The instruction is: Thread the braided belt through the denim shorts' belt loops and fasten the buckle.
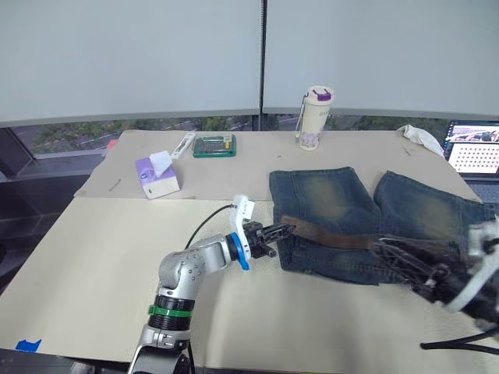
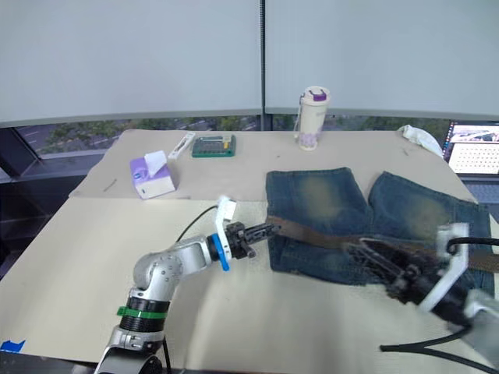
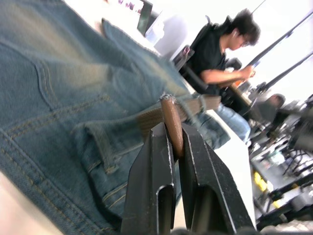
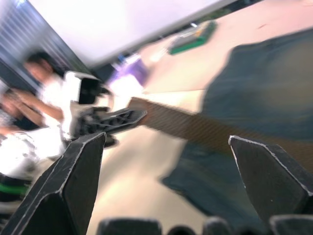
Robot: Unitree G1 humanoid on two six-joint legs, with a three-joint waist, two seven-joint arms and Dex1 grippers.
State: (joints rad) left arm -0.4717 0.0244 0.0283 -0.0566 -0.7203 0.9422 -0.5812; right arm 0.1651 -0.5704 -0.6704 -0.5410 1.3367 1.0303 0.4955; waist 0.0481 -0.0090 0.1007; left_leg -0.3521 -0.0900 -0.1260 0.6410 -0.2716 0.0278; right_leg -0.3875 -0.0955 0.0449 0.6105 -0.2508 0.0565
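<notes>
Left claw pinches the belt tip at the shorts' waistband.

A lidded cup (image 1: 315,118) stands beyond the denim shorts (image 1: 366,226), its contents hidden. The braided belt (image 1: 327,236) lies across the waistband; its far end and buckle are hidden by the right gripper (image 2: 360,253), whose fingers are spread wide, holding nothing. The left gripper (image 1: 287,229) is clamped on the belt's tip.
</notes>
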